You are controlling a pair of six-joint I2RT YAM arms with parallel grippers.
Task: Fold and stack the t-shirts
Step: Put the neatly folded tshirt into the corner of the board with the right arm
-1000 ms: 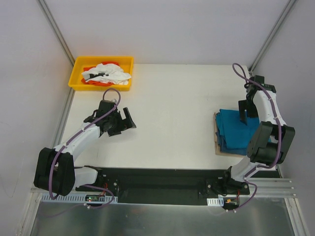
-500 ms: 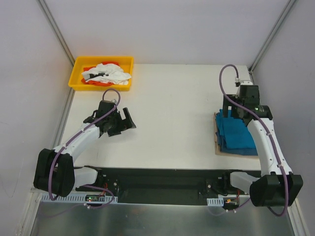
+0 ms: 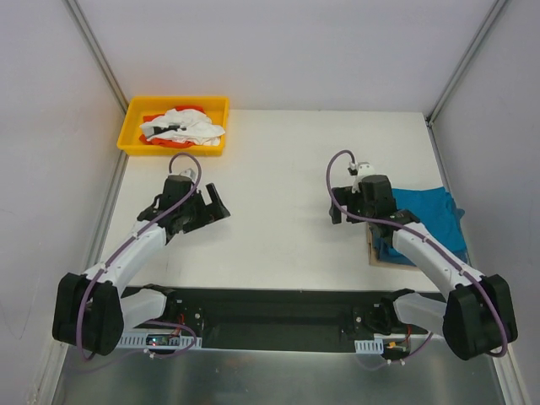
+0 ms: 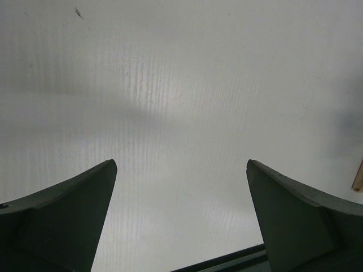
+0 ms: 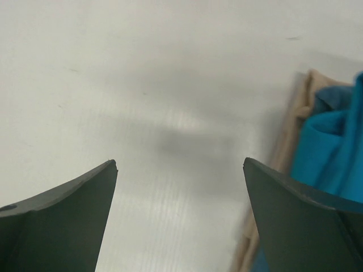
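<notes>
A folded pile of teal-blue t-shirts (image 3: 426,218) lies on a tan board (image 3: 372,253) at the right of the white table. My right gripper (image 3: 336,205) is open and empty, low over bare table just left of the pile. In the right wrist view the gripper (image 5: 180,163) frames white table, with teal cloth (image 5: 334,153) and the board's edge (image 5: 295,124) at the right. My left gripper (image 3: 215,205) is open and empty over bare table at the left. In the left wrist view it (image 4: 181,164) shows only white table between its fingers.
A yellow tray (image 3: 128,135) at the back left holds white and orange cloth (image 3: 184,125). Grey walls with metal posts close in the table on three sides. A black rail (image 3: 270,305) runs along the near edge between the arm bases.
My right arm has swung left off the teal pile and now hovers over the table beside it. The pile's top now shows uncovered. My left gripper has barely moved.
</notes>
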